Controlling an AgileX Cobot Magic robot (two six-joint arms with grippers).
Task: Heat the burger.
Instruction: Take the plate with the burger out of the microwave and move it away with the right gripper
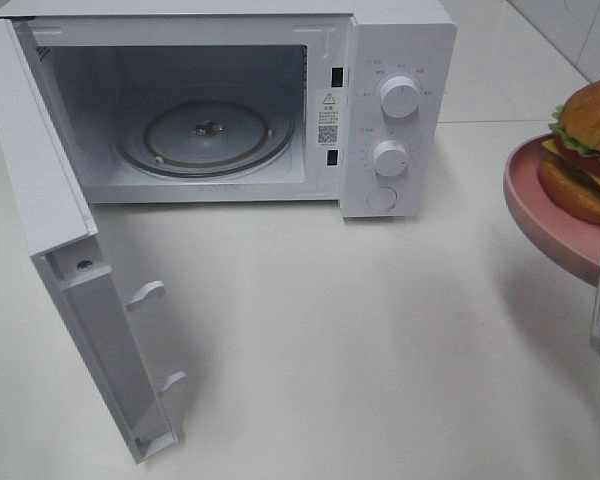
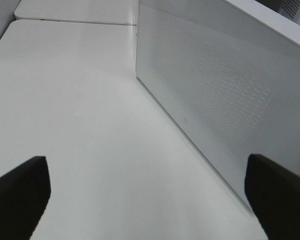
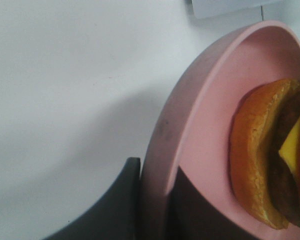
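Fingers [image 3: 115, 205] pinch plate [image 3: 200, 115] — burger [image 3: 265, 160] aboard.

You look down on a white tabletop [image 1: 310, 330] that fills most of the scene, smooth and matte, with soft shadows and an even, diffuse light over it. At the far side a white microwave [image 1: 400, 60] stands on it, its door [image 1: 40, 190] swung wide open toward the near left, so you see the glass turntable [image 1: 205, 135] inside. Two round knobs [image 1: 398, 96] sit one above the other on its right panel. Beyond the table at the far right you see a wall of pale tiles [image 1: 570, 30] with thin grey joints. From the left, the table's far edge meets a second white surface [image 2: 75, 10].
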